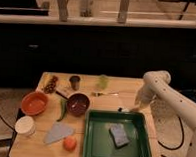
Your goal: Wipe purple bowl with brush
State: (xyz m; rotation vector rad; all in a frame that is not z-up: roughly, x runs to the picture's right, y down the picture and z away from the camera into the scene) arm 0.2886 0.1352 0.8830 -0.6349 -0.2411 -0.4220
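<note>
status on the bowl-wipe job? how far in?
Done: nothing visible. The round dark purple bowl sits on the wooden table, no brush near it. In hand: the gripper is low at the far edge of the green rectangular tray, beside what looks like the slim white-handled brush; a grasp is unconfirmed. Left: lift it, carry to bowl, wipe.
</note>
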